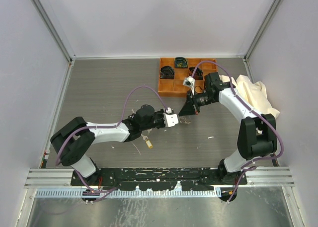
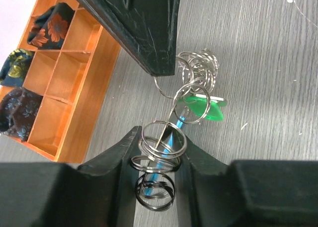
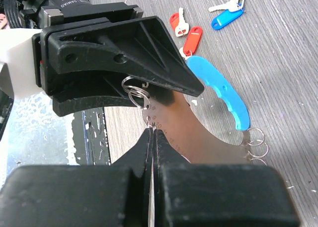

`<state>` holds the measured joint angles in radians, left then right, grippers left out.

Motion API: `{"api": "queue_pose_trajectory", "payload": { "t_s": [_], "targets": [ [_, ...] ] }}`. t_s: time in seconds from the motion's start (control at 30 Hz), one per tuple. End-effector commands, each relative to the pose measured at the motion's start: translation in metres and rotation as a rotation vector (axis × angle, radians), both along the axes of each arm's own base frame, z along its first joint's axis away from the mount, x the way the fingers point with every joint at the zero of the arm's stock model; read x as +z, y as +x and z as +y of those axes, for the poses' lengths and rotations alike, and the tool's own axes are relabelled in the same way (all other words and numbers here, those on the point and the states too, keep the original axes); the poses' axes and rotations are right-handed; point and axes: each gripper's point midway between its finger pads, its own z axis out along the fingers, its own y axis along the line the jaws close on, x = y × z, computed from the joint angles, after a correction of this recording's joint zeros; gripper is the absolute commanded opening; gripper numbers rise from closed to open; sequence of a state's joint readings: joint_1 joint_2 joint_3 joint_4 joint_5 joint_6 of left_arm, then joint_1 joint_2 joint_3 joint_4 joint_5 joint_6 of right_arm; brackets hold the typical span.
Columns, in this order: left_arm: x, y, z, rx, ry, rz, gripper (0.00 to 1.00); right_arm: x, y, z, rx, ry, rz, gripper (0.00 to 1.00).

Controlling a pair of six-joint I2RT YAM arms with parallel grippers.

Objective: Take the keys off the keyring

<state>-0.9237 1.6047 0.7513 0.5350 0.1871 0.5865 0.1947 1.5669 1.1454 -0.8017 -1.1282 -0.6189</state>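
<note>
Keyring (image 3: pixel 218 93) slung between two holds, neither one sure

Our left claw (image 2: pixel 160 152) seems to pinch the coil of rings (image 2: pixel 159 137), jaws a quarter spread. Our right claw (image 3: pixel 152 137) is pressed together on the keyring's thin metal band (image 3: pixel 198 142), above the table (image 2: pixel 268 48). We judge a hard pull could slip either hold, leaving the green key (image 2: pixel 206 110) threaded.

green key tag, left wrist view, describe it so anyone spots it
Find the orange divided tray on the grey table, then the silvery coiled wire keyring right of it. The flat green plastic key tag hangs among its rings, the only bright green piece there.
</note>
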Motion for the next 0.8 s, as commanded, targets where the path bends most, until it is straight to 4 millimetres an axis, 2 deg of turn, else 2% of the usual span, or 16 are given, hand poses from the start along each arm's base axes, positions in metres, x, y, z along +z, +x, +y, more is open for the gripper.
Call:
{"api": "queue_pose_trajectory", "payload": {
  "t_s": [0.0,0.07,0.1,0.23,0.37,0.5,0.6,0.7,0.77],
  "targets": [
    [0.037,0.002,-0.016,-0.016,-0.138,-0.044,0.23,0.009,-0.001,0.004,0.019,0.031,-0.016,0.01],
    [0.039,0.001,-0.017,-0.013,-0.158,-0.035,0.06,0.008,0.001,0.004,0.013,0.025,-0.015,0.01],
    [0.040,0.001,-0.017,-0.009,-0.166,-0.028,0.01,0.008,0.001,0.004,0.012,0.023,-0.014,0.01],
    [0.043,0.001,-0.014,0.019,-0.189,0.012,0.00,0.011,0.006,0.001,-0.011,0.018,-0.025,0.04],
    [0.048,-0.001,-0.012,0.072,-0.235,0.126,0.00,0.022,0.017,-0.012,-0.071,0.020,-0.066,0.34],
    [0.052,0.000,-0.011,0.153,-0.290,0.252,0.00,0.037,0.026,-0.034,-0.153,0.035,-0.138,0.56],
    [0.050,0.000,-0.011,0.196,-0.326,0.339,0.00,0.044,0.024,-0.041,-0.172,0.040,-0.199,0.61],
    [0.053,0.005,-0.010,0.271,-0.364,0.421,0.00,0.048,0.011,-0.040,-0.127,0.056,-0.294,0.63],
    [0.057,0.007,-0.009,0.309,-0.383,0.467,0.00,0.049,0.000,-0.037,-0.078,0.071,-0.382,0.67]
  ]
}}
